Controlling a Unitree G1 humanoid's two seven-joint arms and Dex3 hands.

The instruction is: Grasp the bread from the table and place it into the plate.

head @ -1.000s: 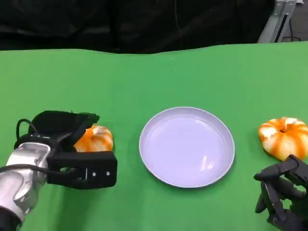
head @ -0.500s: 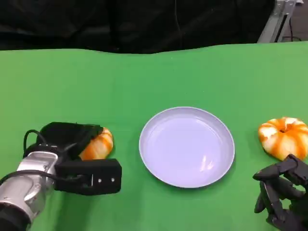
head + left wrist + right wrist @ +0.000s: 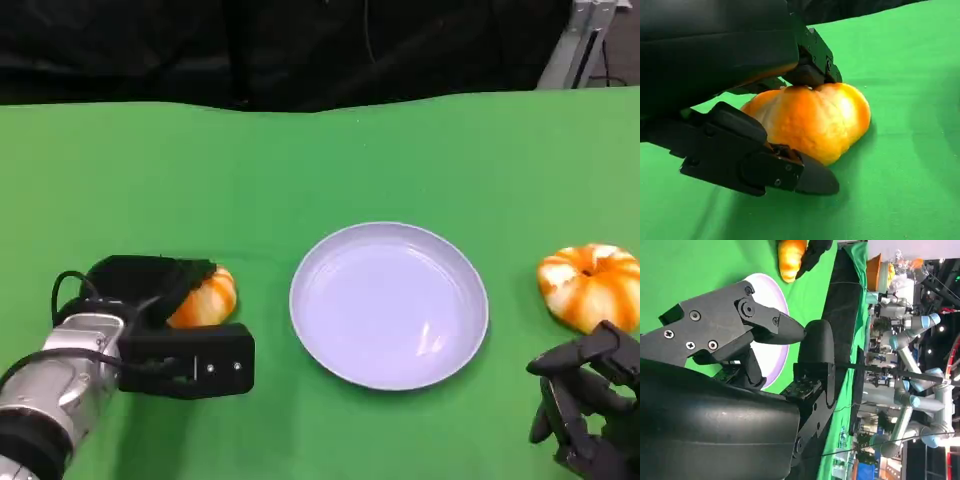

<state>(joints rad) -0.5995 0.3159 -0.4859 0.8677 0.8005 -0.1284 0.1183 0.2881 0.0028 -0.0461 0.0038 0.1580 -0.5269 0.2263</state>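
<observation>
left hand (image 3: 150,325) fingers closed around bread (image 3: 205,297), barely shifted since before, right hand (image 3: 590,410) fingers curled, unmoved

Your left hand (image 3: 165,320) sits left of the round lavender plate (image 3: 388,303), fingers wrapped around the orange-and-white bread roll (image 3: 203,298). Your right hand (image 3: 590,405) hangs off the plate's right, fingers curled, holding nothing.

Probably a robotics lab: robot arms (image 3: 907,390) behind green table (image 3: 300,170).
</observation>
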